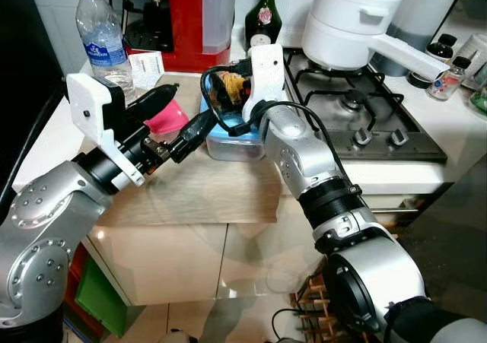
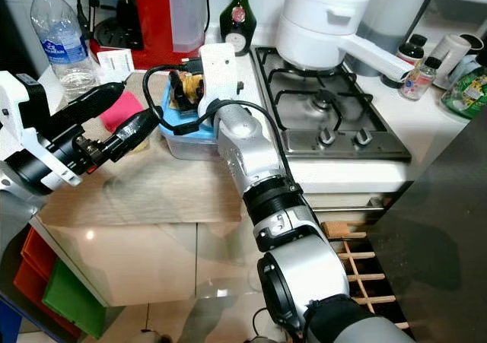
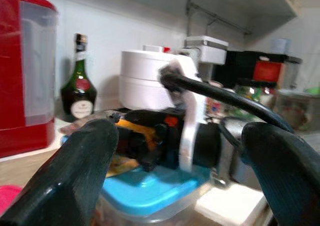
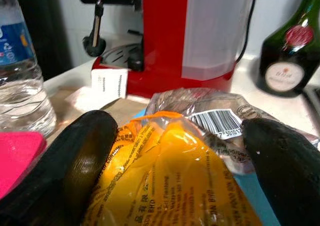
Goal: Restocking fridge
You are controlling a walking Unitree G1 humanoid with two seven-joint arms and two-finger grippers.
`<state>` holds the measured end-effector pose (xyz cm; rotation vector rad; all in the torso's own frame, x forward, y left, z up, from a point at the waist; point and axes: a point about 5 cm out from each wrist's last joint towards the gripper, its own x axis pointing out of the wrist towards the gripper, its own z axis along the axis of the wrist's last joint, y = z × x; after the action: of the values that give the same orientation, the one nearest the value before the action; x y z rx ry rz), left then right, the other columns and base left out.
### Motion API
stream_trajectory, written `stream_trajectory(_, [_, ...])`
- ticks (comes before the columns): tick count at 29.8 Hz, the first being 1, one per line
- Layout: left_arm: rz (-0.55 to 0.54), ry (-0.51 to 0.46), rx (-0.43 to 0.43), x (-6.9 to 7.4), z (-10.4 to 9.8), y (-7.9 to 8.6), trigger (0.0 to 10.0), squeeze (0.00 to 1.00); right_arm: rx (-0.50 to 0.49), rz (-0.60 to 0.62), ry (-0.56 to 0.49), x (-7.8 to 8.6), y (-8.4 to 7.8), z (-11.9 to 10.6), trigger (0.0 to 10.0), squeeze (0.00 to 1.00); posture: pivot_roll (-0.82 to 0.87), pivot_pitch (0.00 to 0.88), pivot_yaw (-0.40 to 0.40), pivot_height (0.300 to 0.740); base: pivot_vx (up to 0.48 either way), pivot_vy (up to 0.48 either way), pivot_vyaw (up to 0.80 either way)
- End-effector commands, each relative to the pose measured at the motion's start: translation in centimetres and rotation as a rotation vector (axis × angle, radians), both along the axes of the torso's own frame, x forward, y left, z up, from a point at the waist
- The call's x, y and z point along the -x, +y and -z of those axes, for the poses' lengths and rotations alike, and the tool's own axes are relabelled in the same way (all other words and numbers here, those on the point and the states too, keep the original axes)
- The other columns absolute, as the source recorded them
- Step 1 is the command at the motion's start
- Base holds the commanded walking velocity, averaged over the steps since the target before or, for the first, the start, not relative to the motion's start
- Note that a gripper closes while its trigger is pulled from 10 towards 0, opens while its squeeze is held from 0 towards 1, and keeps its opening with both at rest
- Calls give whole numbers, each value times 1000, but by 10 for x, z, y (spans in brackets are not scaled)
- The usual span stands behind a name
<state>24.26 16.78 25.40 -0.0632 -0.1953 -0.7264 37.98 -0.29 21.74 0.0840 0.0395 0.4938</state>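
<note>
A clear food box with a blue lid point(image 1: 230, 143) stands on the wooden counter point(image 1: 198, 191) next to the stove. An orange-yellow plastic packet point(image 4: 165, 166) with a barcoded wrapper lies on top of the lid. My right gripper point(image 1: 227, 87) reaches down onto the lid, and its black fingers point(image 4: 82, 161) are open around the packet. From the left, my left gripper point(image 1: 190, 107) points at the box, open and holding nothing, with one fingertip close to the right wrist cable. The box lid point(image 3: 150, 186) and right wrist sit beyond its fingers point(image 3: 75, 181).
A water bottle point(image 1: 103, 39), a pink plastic object and a red coffee machine point(image 1: 183, 16) stand behind the left arm. A dark green bottle point(image 1: 264, 16) is at the back. A white pot point(image 1: 350, 20) sits on the gas stove point(image 1: 358, 107), with small jars point(image 1: 445, 77) further right.
</note>
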Motion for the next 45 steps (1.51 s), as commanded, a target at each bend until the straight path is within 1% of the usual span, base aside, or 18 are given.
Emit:
stream_trajectory(1, [81, -11, -19, 5, -3, -8, 10000, 0, 50, -20, 214, 6, 2, 43, 10000, 0, 164, 8, -80, 740, 0, 0, 0])
stream_trajectory(3, [114, -8, -70, 8, -3, -7, 10000, 0, 35, -14, 242, 5, -1, 45, 10000, 0, 164, 2, -77, 740, 0, 0, 0])
stream_trajectory(4, [114, -8, -70, 8, -3, -7, 10000, 0, 35, -14, 242, 5, -1, 45, 10000, 0, 164, 2, -77, 740, 0, 0, 0])
stream_trajectory(5, [128, -3, -112, 9, -3, -5, 10000, 0, 4, -14, 277, 4, -4, 46, 78, 0, 164, 1, -76, 740, 0, 0, 0])
stream_trajectory(9, [126, 2, -134, 9, -3, -3, 10000, 0, -15, -22, 321, 5, -5, 51, 0, 0, 163, 0, -73, 740, 0, 0, 0])
stream_trajectory(11, [130, 5, -132, 9, -3, -3, 10000, 0, -82, -25, 399, 7, -6, 56, 0, 0, 161, 0, -72, 740, 0, 0, 0])
stream_trajectory(15, [137, 11, -132, 9, -4, -2, 10000, 0, -150, -51, 471, 9, -5, 60, 0, 0, 155, 0, -69, 740, 0, 0, 0])
stream_trajectory(27, [164, 30, -128, 7, 1, -8, 10000, 0, -149, -38, 451, 7, -13, 58, 0, 0, 134, 5, -60, 740, 0, 0, 0])
stream_trajectory(29, [170, 29, -122, 6, 1, -8, 10000, 0, -129, -23, 412, 5, -14, 55, 0, 0, 128, 6, -54, 740, 0, 0, 0])
stream_trajectory(30, [171, 29, -121, 6, 0, -9, 10000, 0, -93, 2, 347, 3, -17, 50, 0, 0, 121, 9, -49, 740, 0, 0, 0])
stream_trajectory(31, [171, 29, -121, 6, 0, -9, 10000, 0, -93, 2, 347, 3, -17, 50, 0, 0, 121, 9, -49, 740, 0, 0, 0])
stream_trajectory(32, [172, 29, -121, 5, 0, -9, 10000, 0, -57, 31, 266, 1, -20, 43, 0, 0, 121, 9, -49, 740, 0, 0, 0])
stream_trajectory(33, [172, 29, -121, 5, 0, -9, 10000, 0, -57, 31, 266, 1, -20, 43, 0, 0, 121, 9, -49, 740, 0, 0, 0])
stream_trajectory(34, [175, 30, -120, 4, 0, -10, 10000, 0, -28, 49, 76, -1, -22, 18, 0, 0, 117, 9, -48, 740, 0, 0, 0])
stream_trajectory(35, [175, 30, -120, 4, 0, -10, 10000, 0, -28, 49, 76, -1, -22, 18, 0, 0, 117, 9, -48, 740, 0, 0, 0])
stream_trajectory(37, [182, 28, -112, 4, 1, -12, 10000, 0, -63, 72, -61, -1, -28, -7, 0, 0, 110, 8, -49, 740, 0, 0, 0])
stream_trajectory(42, [182, 31, -110, 4, 3, -14, 10000, 0, -75, 84, -163, 1, -33, -22, 0, 0, 105, 11, -53, 740, 0, 0, 0])
stream_trajectory(45, [181, 32, -109, 4, 4, -15, 10000, 0, -66, 96, -196, 3, -35, -23, 0, 0, 106, 12, -54, 740, 0, 0, 0])
